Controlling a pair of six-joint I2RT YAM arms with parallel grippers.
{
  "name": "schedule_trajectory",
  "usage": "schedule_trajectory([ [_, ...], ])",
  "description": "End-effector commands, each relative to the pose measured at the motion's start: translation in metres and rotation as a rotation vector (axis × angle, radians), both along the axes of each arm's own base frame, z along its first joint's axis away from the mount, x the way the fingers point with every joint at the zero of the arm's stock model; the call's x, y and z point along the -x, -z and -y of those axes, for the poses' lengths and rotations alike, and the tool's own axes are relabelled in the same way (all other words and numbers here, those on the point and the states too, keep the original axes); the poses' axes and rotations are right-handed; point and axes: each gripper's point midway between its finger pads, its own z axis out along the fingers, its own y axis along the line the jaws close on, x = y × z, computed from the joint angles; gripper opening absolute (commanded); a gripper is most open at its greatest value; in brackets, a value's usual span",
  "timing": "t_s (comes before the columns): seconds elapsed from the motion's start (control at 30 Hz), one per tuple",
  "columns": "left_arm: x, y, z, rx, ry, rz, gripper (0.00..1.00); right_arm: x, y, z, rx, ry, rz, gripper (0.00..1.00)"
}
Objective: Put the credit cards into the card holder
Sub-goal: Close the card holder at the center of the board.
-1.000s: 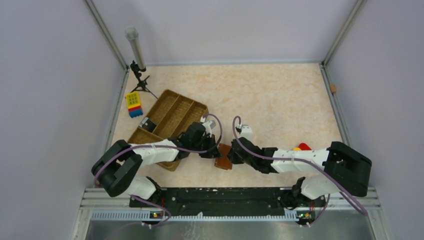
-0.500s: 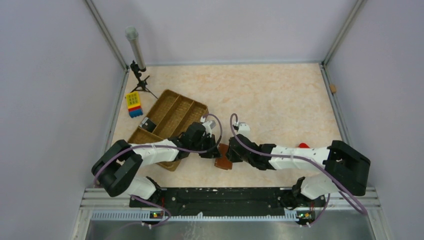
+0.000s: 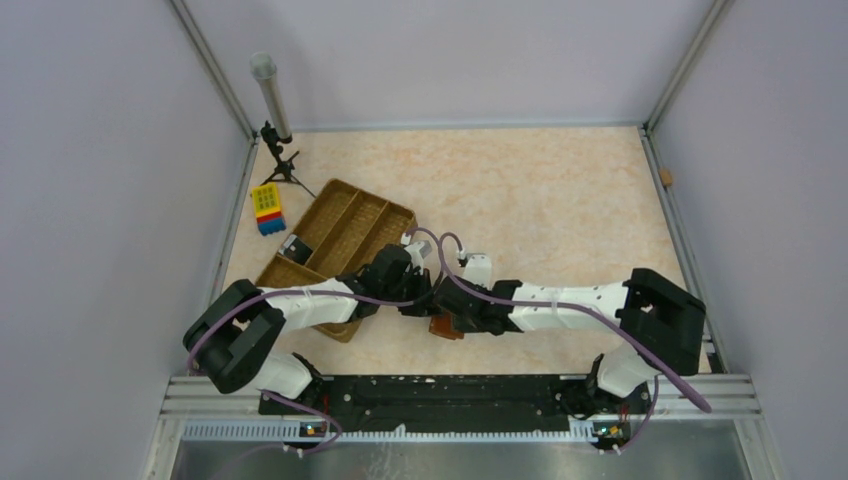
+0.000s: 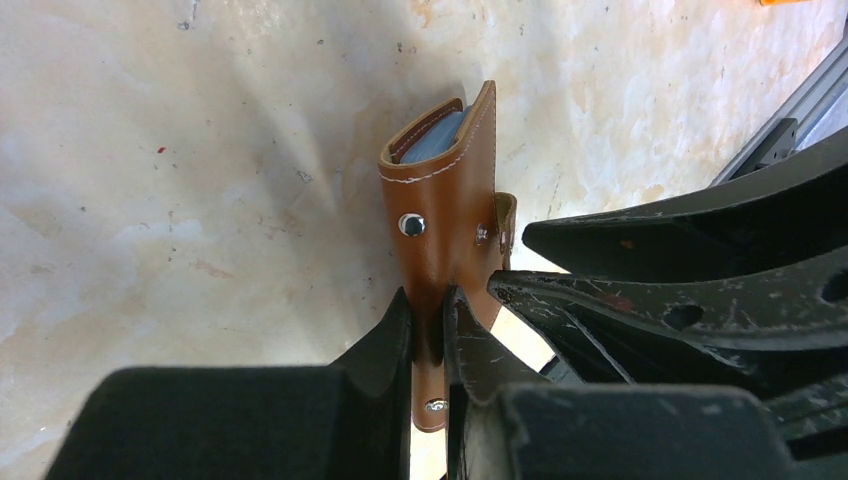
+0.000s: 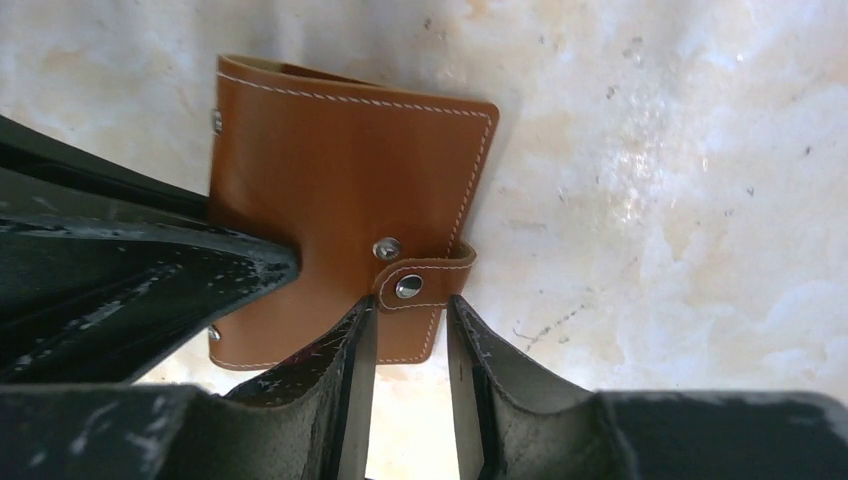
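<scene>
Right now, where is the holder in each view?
Top external: holder, a brown sliver low centre, under both arm tips.
Left wrist: holder centre, upright, pinched by the left gripper.
Right wrist: holder left of centre, broad face showing.
Shared landmark: the left gripper's black fingers on it.

No word, brand or number can be read anywhere. The card holder (image 5: 340, 190) bears only pale stitching and plain metal snap studs (image 5: 408, 287). Any marks on the yellow-and-blue block (image 3: 267, 208) are too small to read.

Left hand (image 4: 428, 302) clamped; right hand (image 5: 410, 312) slightly parted.
</scene>
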Motion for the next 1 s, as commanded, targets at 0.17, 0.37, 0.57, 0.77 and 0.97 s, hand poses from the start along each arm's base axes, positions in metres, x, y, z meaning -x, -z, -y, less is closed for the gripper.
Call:
schedule_trajectory([
  [0.17,0.018,0.046,-0.036,-0.201,0.006,-0.045,0.00,0.002,-0.005,0.001,0.027,0.073,-0.002,0.23],
  [0.37,0.018,0.045,-0.036,-0.200,0.003,-0.043,0.00,-0.004,-0.013,0.007,0.041,0.096,0.035,0.14],
  [0.57,0.017,0.046,-0.037,-0.203,-0.012,-0.044,0.00,-0.002,-0.012,0.030,0.106,0.146,0.043,0.04],
  [0.77,0.013,0.043,-0.037,-0.180,-0.053,-0.027,0.00,0.006,-0.004,0.060,0.134,0.197,0.040,0.00],
  [0.97,0.013,0.045,-0.038,-0.177,-0.065,-0.025,0.00,0.009,0.011,0.071,0.039,0.199,0.026,0.00],
])
